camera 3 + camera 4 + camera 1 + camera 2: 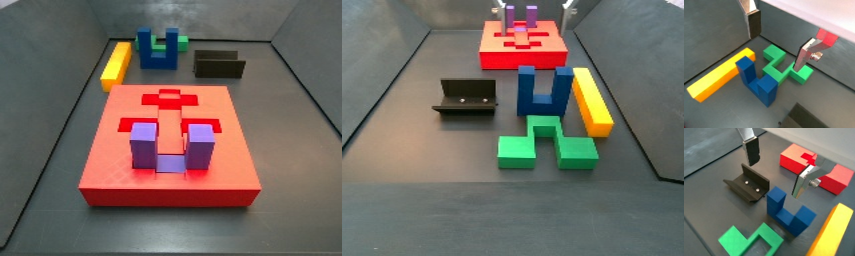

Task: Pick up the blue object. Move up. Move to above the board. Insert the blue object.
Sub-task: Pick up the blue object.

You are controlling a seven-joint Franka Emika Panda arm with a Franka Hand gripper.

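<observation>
The blue object (543,88) stood on the dark floor with its two prongs upright, untouched, between the yellow bar (591,100) on one flank and the fixture (468,98) on the other, the green block (544,142) just beside it on the side away from the board (524,43). In both wrist views it sat below and slightly beyond the tool (777,169), whose silver fingers (751,149) were spread apart with nothing between them. The tool hovered above the floor, nearer the block than the fixture or the board. The block's base ran roughly crosswise to the yellow bar; I judged the tool must shift slightly toward the yellow bar and descend so its fingers straddle a prong or the base. A purple U-shaped block (167,146) already sat in the board.
</observation>
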